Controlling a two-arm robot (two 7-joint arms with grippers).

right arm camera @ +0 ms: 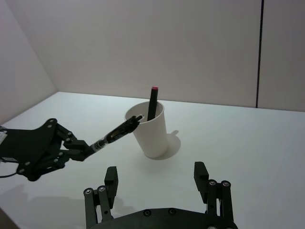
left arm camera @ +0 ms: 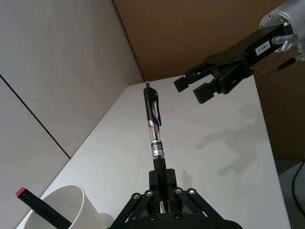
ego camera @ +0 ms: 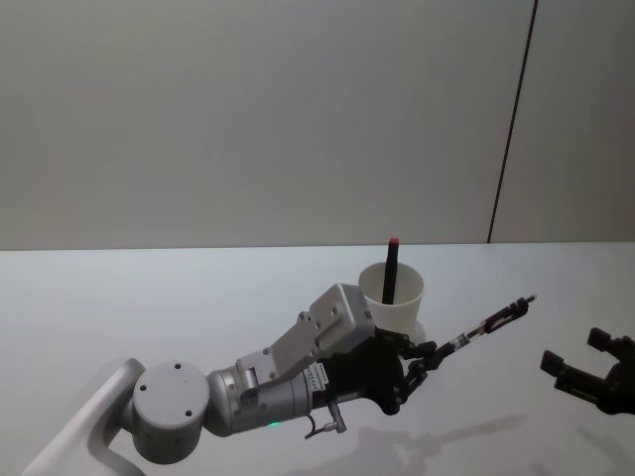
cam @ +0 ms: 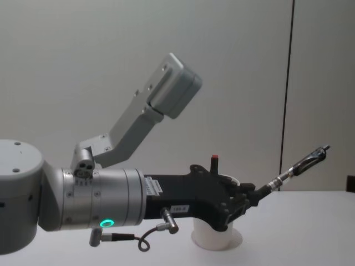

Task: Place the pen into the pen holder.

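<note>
**Pen gripped by left pincer, not yet in cup**

Your left gripper is clamped on one end of the pen, in front of the cup and a little to its right. The pen slants up off the table, with its clip end free and pointing away toward the robot's right. It is lifted clear of the tabletop and sits outside the cup.

The white paper cup stands upright on the table, just behind the left gripper. A dark, red-tipped marker already stands in it, poking above the rim. From the right wrist camera the pen's free end lines up with the cup's rim, and you cannot tell from that view whether they touch.

Your right gripper hovers off to the right, well apart from the cup, with its fingers spread wide and nothing between them.
</note>
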